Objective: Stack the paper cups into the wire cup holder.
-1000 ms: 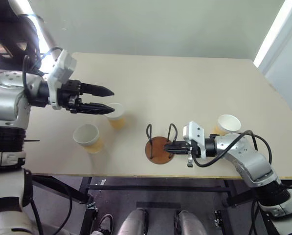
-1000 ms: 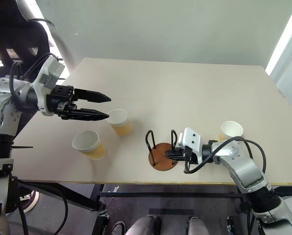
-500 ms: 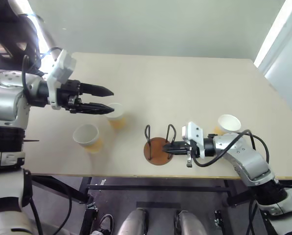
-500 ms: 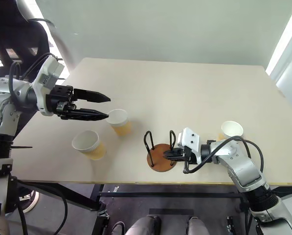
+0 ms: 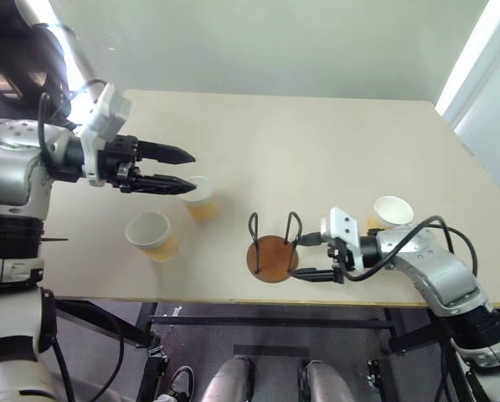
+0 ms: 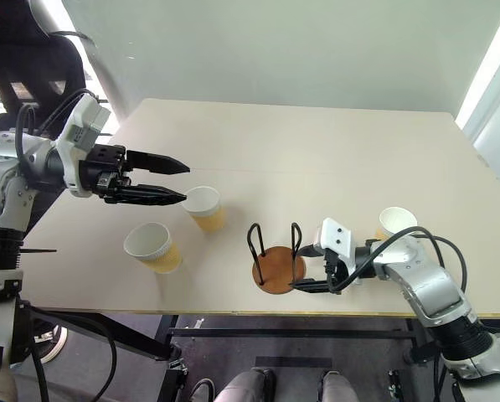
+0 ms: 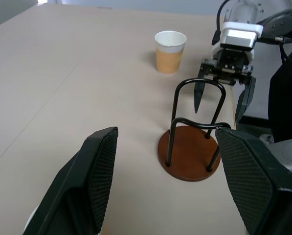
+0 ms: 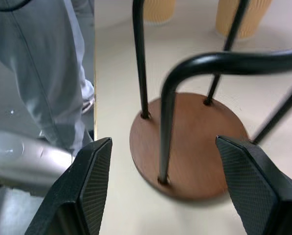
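We see our right gripper (image 5: 308,257) with its two black fingers spread wide, released, one finger on each side of the near edge of the wire cup holder (image 5: 270,251), holding nothing. The holder stands upright on the table (image 5: 317,151) just in front of these fingertips, its brown disc base flat and its two dark wire loops rising empty. Behind the right gripper's wrist, close by, one paper cup (image 5: 390,212) stands upright. Our left gripper (image 5: 182,170) hovers above the table with its fingers parted, also holding nothing. A second paper cup (image 5: 200,198) stands just below and beyond its fingertips, and a third paper cup (image 5: 152,236) stands nearer the table's front edge, beneath the gripper's body.
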Available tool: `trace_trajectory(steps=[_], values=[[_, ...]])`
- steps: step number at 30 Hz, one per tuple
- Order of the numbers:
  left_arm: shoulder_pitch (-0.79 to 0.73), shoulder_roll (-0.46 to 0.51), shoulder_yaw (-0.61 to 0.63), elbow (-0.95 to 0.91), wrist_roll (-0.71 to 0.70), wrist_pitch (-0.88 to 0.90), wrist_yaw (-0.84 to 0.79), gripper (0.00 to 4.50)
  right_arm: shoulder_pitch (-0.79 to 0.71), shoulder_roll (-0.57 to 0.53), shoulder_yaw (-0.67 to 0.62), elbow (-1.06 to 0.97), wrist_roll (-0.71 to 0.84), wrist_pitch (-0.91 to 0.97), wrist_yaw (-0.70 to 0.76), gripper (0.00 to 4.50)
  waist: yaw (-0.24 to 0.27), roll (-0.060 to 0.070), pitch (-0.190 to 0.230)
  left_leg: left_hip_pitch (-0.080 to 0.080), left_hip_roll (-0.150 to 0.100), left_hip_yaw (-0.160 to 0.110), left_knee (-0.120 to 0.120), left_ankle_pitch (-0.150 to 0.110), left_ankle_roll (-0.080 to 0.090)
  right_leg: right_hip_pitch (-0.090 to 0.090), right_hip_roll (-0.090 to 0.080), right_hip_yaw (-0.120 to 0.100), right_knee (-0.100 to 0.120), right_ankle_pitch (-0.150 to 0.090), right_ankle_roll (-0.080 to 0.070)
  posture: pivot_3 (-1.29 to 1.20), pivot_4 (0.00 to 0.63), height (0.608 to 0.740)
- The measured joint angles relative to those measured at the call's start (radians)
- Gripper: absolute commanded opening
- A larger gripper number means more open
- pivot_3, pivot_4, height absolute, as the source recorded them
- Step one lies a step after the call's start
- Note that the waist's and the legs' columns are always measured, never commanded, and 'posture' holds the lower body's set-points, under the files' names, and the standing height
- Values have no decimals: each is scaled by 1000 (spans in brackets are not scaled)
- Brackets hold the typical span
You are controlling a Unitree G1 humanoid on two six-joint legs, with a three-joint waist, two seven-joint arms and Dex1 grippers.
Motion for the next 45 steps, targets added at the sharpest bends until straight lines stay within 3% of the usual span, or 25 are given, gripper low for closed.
trace_trajectory(steps=[6, 11, 16, 20, 26, 28, 37, 40, 45], values=[[-3, 0, 0, -5, -5, 1, -1, 3412, 45, -190, -98, -81, 6, 24, 32, 3517, 1, 0, 0, 0, 0, 0, -1, 0, 0, 0, 0, 0, 0, -1, 0, 0, 150, 740], [-3, 3, 1, -5, -8, 1, -1, 3412, 61, -414, -281, -128, 38, 47, 112, 3517, 1, 0, 0, -1, 0, 0, -2, -1, 0, -1, 0, 0, 0, -3, 1, 0, 150, 740], [-3, 1, 0, -5, -9, -2, -1, 3412, -3, -528, -343, -64, -8, -5, 127, 3517, 0, 0, 0, 0, 0, 0, -5, -1, 0, -1, 0, 0, -1, -3, 1, 0, 150, 740], [-1, -8, 0, -3, -8, -12, -1, 3412, -24, -522, -291, 57, -78, -67, 125, 3517, 0, -1, 0, 0, 0, 0, -5, -1, 0, -1, 0, 0, -1, -4, 4, 0, 150, 740], [2, -18, 0, -2, -2, -22, -1, 3412, -81, -411, -140, 245, -186, -160, 125, 3517, -2, 0, 0, 0, 0, 0, -5, 1, 4, -1, 0, 1, -1, -2, 11, 0, 150, 740], [7, -17, 1, -5, -2, -23, 0, 3412, -105, -386, -103, 305, -220, -197, 134, 3517, -3, 0, 0, 0, 0, 0, -5, 7, 13, 0, 0, 1, -1, -2, 11, 0, 150, 740], [53, 28, 26, -54, -15, 7, 6, 3412, -138, -325, -32, 448, -317, -318, 176, 3517, -2, 0, 0, 0, 0, 0, -5, 2, 4, 1, 0, 1, 0, -2, 8, 0, 150, 740], [63, 39, 38, -74, -24, 19, 9, 3412, -140, -304, -26, 476, -344, -345, 176, 2927, -2, 0, 0, 1, 0, 0, -5, 2, 3, 1, 0, 0, 0, -1, 7, 0, 150, 740], [71, 50, 43, -85, -32, 33, 14, 3412, -164, -262, -7, 540, -397, -387, 171, 1197, -4, 0, 0, 2, 0, 0, -5, 4, 2, 1, -1, 0, 0, 1, 4, 0, 150, 740]])
